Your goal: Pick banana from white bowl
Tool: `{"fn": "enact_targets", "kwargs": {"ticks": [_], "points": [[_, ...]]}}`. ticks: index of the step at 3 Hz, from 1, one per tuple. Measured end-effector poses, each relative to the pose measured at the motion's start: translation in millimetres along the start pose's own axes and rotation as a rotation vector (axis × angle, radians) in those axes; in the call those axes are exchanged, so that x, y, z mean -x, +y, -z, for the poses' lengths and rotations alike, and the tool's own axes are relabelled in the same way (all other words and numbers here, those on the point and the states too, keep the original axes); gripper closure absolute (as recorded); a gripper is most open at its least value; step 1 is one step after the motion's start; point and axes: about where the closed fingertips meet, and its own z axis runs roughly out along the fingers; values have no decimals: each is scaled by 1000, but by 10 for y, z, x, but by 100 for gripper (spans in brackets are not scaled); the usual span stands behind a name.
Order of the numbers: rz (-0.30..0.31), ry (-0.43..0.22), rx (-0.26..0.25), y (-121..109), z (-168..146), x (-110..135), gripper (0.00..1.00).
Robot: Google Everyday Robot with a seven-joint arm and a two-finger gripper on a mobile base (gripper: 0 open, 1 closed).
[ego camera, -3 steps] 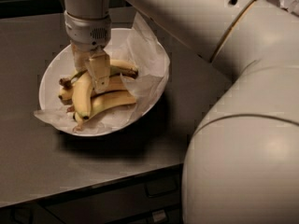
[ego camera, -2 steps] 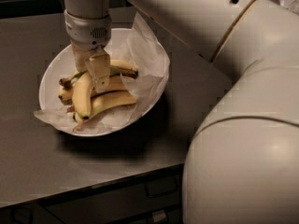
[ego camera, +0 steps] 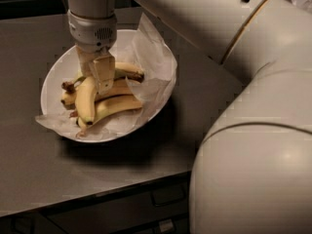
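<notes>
The wide white bowl (ego camera: 53, 77), lined with crinkled white paper, sits on the dark table and holds several bananas. The banana (ego camera: 86, 101), long and curved with a dark lower tip, lies on top of the others at the bowl's left. Its brown stem points left. My gripper (ego camera: 96, 72) reaches straight down into the bowl from the arm above. Its fingers (ego camera: 104, 74) straddle the banana's upper part and are not yet shut on it. The near finger hides that part of the banana.
Two straighter yellow bananas (ego camera: 117, 104) lie under and right of the curved one. Paper (ego camera: 156, 62) stands up at the bowl's right rim. The robot's big white arm (ego camera: 253, 111) fills the right side. The table's front edge (ego camera: 97, 194) runs below the bowl.
</notes>
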Motion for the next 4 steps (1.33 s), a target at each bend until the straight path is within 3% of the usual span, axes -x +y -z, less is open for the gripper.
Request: {"fn": "enact_targets", "kwargs": {"ticks": [4], "points": [[5,-6,6,-20,-31,-8,47]]}}
